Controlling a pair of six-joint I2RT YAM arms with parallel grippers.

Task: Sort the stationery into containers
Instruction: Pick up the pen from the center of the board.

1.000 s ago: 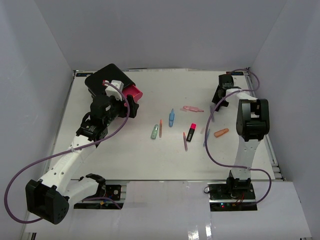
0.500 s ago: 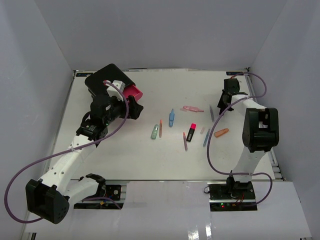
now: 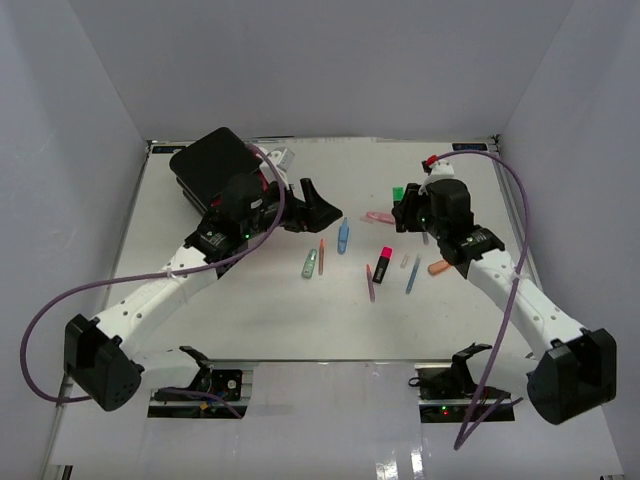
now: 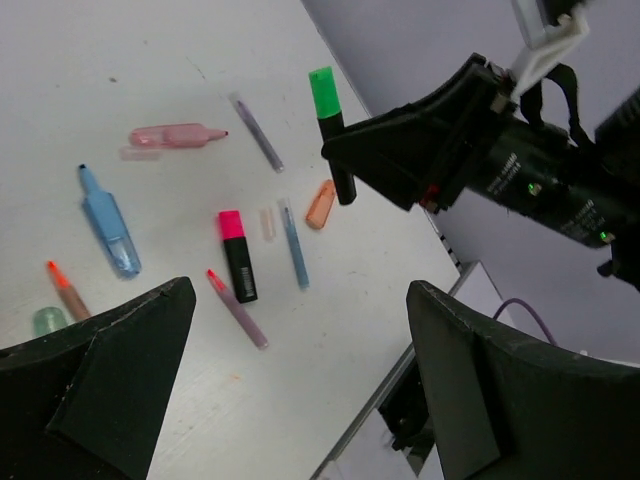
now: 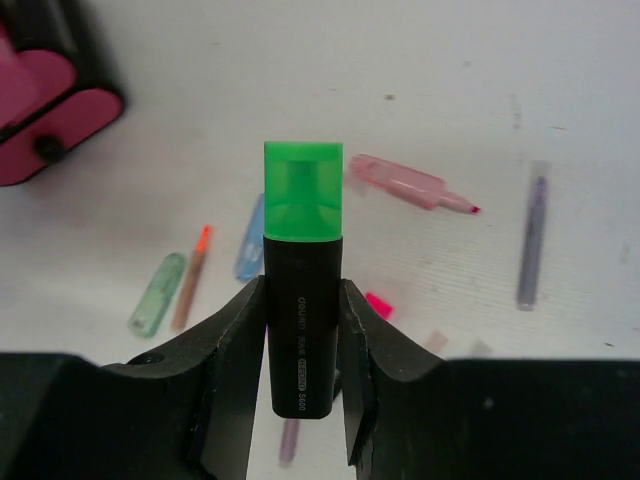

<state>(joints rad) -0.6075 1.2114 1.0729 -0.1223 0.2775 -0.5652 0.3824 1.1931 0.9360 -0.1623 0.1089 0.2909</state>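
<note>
Green-capped black highlighter [image 5: 303,330] aloft — other pens [image 3: 343,237] scattered mid-table, drawer box [image 3: 208,160] far left.

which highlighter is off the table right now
The green-capped highlighter: the right gripper holds it up off the table. The pink-capped highlighter lies flat on the surface.

White table [image 3: 270,310], black drawer box [image 3: 205,160] on its far-left corner. Scattered mid-table: a pink-capped highlighter [image 3: 383,264], blue marker [image 3: 343,236], pink marker [image 3: 383,217], orange piece [image 3: 441,265] and some thin pens [image 3: 370,284].
</note>
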